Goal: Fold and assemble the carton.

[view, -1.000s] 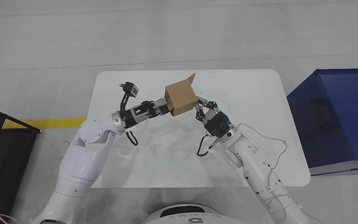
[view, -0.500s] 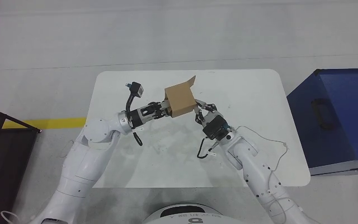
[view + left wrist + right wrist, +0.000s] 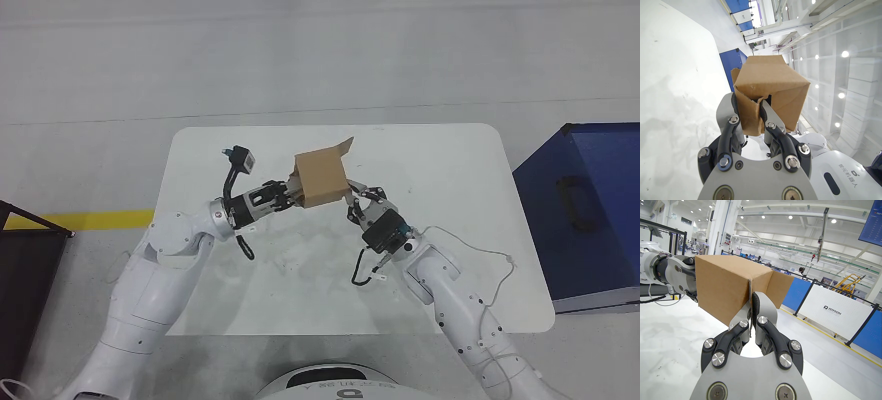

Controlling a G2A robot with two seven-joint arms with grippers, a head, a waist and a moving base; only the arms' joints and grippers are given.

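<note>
Brown corrugated board is pinched in both grippers. The left gripper (image 3: 749, 108) is closed to a narrow gap on a folded wall edge at one end of the carton (image 3: 772, 81), with one finger (image 3: 770, 112) inside the fold and the other outside it. The right gripper (image 3: 751, 302) is almost fully closed on a thin edge of board at the carton's opposite end, just where a side panel meets an open flap (image 3: 780, 291) that sticks outward.

From above, the carton (image 3: 322, 177) hangs lifted between the two arms. The left gripper (image 3: 287, 190) touches one side, and the right gripper (image 3: 354, 199) touches the robot-side corner of the other. The flap (image 3: 343, 147) juts from the carton's far corner, pointing away from the robot.

Below the carton lies the white table (image 3: 450, 200), faintly scuffed on the carton's robot side. Well apart from the carton, beyond the right arm, stands a blue case (image 3: 590, 215). Well apart beyond the left arm, a yellow floor line (image 3: 100, 217) runs.
</note>
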